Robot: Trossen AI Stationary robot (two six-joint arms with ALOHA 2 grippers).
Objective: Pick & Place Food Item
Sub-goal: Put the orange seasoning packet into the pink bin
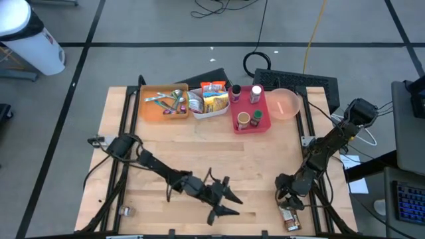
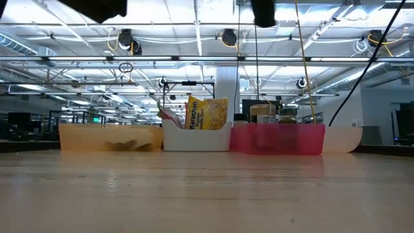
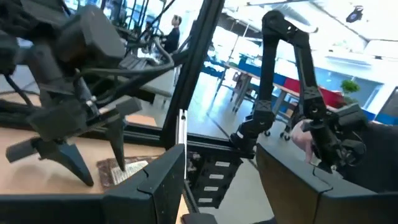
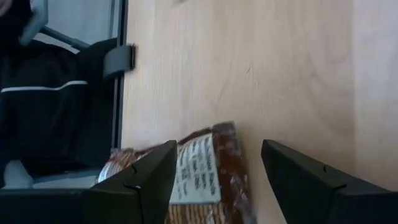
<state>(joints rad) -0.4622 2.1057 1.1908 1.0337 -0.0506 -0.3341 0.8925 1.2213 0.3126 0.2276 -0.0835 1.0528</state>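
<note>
On the wooden counter, the right gripper hangs low at the front right corner, directly over a brown food packet that lies flat close to the counter's front edge. In the right wrist view the packet shows between the two dark fingers, which stand apart, the left one over it and the right one beside it, without touching it, so the jaws are open and hold nothing. The left gripper is stretched out well above the front middle of the counter, well apart from the packet, its jaws spread and empty. Along the back of the counter stand three containers in a row: an orange bin with utensils, a white tray with yellow snack packs, and a red bin with small bottles and jars; a pink bowl sits just beside the red bin.
</note>
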